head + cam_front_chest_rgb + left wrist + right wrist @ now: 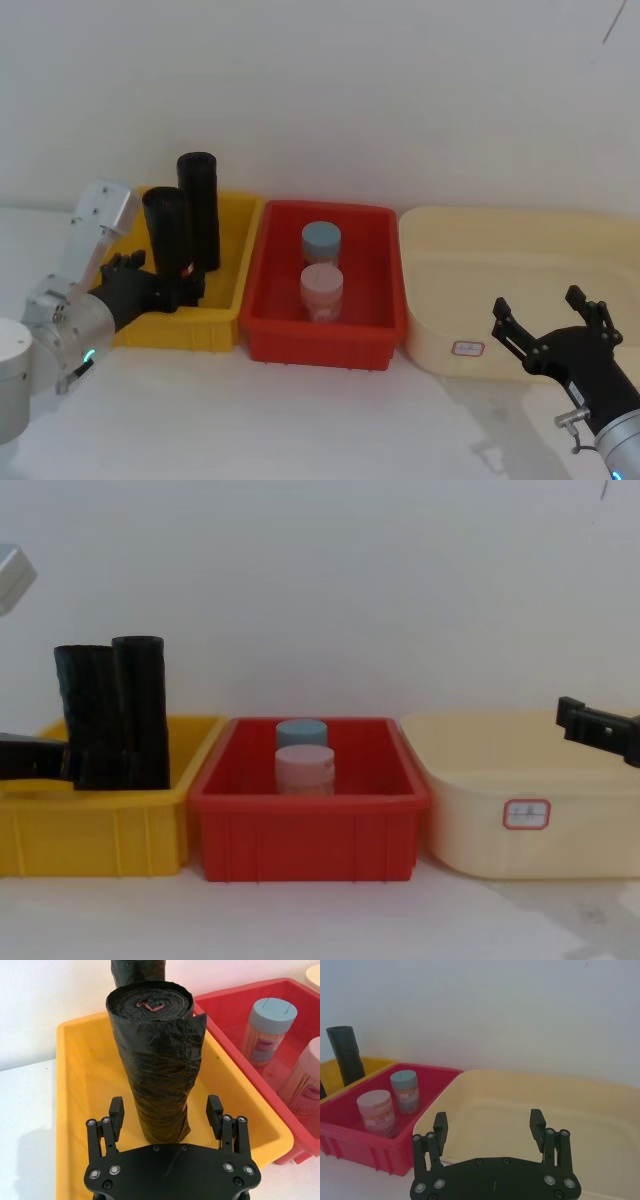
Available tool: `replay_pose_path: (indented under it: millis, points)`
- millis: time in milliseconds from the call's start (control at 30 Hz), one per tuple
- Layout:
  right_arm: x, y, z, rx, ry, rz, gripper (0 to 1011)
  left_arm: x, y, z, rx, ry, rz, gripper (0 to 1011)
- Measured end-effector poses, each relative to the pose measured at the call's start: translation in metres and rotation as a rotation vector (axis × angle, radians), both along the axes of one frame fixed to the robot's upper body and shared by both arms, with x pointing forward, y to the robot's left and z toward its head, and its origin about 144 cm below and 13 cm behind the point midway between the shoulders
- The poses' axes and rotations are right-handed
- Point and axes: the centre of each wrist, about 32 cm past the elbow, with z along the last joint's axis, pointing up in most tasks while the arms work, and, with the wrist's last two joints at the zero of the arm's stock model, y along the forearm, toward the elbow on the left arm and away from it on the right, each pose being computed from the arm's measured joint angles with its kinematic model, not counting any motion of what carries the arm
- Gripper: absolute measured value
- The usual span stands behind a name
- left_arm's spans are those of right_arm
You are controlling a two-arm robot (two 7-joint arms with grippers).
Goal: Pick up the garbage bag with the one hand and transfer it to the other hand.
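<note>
Left wrist view, left end effector (165, 1104) spread astride upright garbage bag (155, 1060)

- head view looked obliquely down on the red bin (320, 345) from above.
- chest view faced it low, side-on.
- left wrist view sat close to the yellow bin (80, 1085); both wrist views shared the red bin.
</note>
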Motion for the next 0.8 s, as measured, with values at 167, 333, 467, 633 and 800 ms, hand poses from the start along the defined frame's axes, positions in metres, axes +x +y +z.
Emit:
replay_pose_path:
  millis: [167,333,467,633,800]
  points:
    - [0.0,0.0,0.0,0.0,0.0,0.0,1001,0.0016,-0.0016,-0.0017,-0.002,-0.002,0.003,1001]
    - [0.0,0.0,0.0,0.0,0.0,0.0,1001,0.0029,-0.0042,-0.0039,-0.006,-0.004,0.005,1001]
    - [0.0,0.0,0.0,0.0,0.0,0.0,1001,0.004,-0.006,-0.0055,-0.008,-0.005,0.011,1001]
    - [0.0,0.0,0.0,0.0,0.0,0.0,1001,0.0058,-0.0067,-0.0068,-0.008,-0.007,0.02,1001]
    - [0.0,0.0,0.0,0.0,0.0,0.0,1001,0.0081,-0.0068,-0.0077,-0.006,-0.006,0.034,1001]
